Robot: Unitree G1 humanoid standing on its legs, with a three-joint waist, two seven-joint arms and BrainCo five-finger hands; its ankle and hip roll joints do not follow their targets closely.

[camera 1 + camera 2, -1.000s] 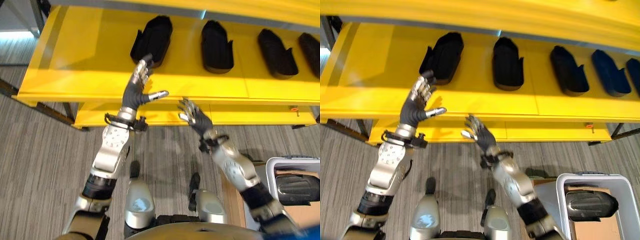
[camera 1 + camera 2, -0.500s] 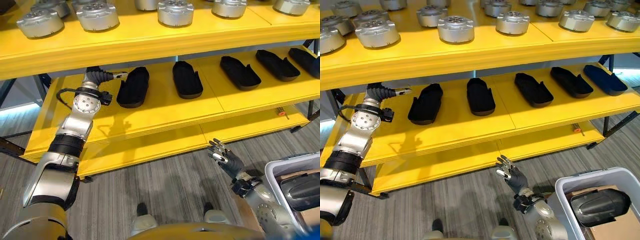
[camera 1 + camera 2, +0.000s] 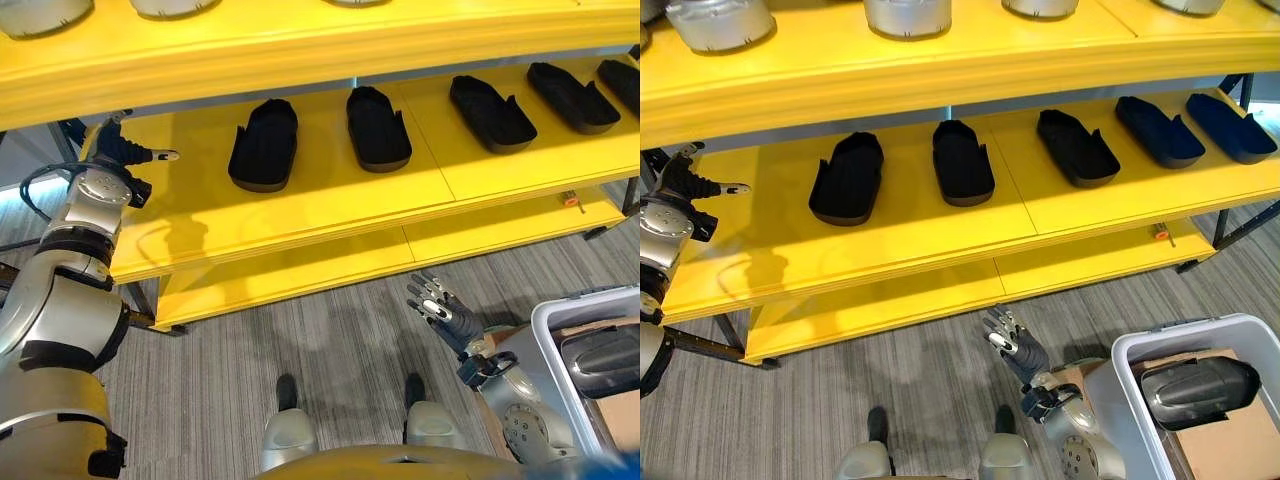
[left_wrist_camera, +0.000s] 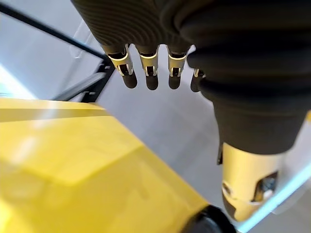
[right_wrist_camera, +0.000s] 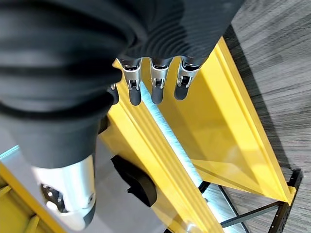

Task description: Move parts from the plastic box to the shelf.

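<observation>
Next part (image 3: 1195,392) lies in the box (image 3: 1120,372), low at the robot's right, long axis crosswise. Right hand (image 3: 1012,345), released and empty, hovers near it; left hand (image 3: 125,152), released, is up by the shelf (image 3: 300,215), well apart.

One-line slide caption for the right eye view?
Five black parts line the yellow shelf; another waits in the plastic box; right robot hand open, empty.

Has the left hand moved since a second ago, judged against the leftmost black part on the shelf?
Yes. The left hand now hangs well left of the leftmost black part, open; earlier it hovered above that part's near end.
</observation>
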